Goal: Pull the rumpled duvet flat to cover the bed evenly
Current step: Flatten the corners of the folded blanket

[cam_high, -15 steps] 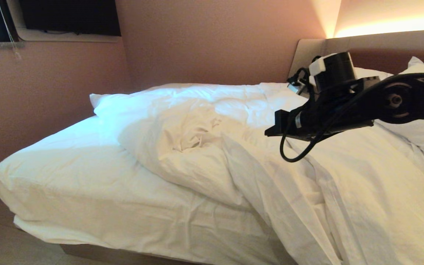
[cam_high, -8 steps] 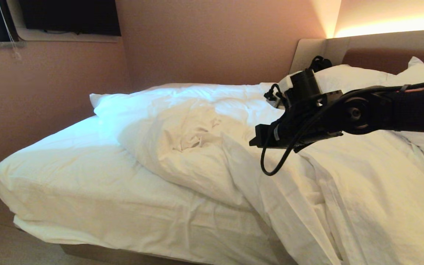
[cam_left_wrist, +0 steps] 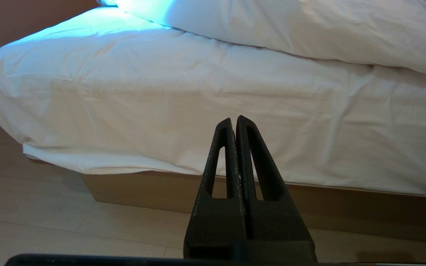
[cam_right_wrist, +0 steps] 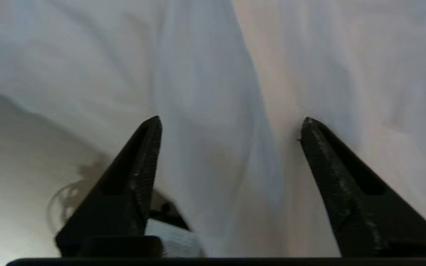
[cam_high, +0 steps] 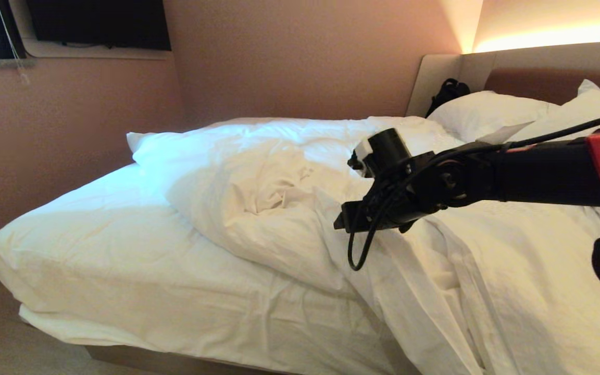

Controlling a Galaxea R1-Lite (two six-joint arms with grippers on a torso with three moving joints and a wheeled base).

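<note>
My right hand [cam_right_wrist: 231,129] hangs with fingers spread wide just above the rumpled duvet [cam_high: 279,182], bunched mid-bed [cam_high: 123,271] beneath it, while my left hand [cam_left_wrist: 235,123] sits closed beside the bed.

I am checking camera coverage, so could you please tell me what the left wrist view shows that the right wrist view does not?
Only the left wrist view shows the shut left gripper, the floor, the bed base and the sheeted mattress side. Only the right wrist view shows the right gripper, fingers spread open just above a raised fold. Both show the white duvet.
</note>
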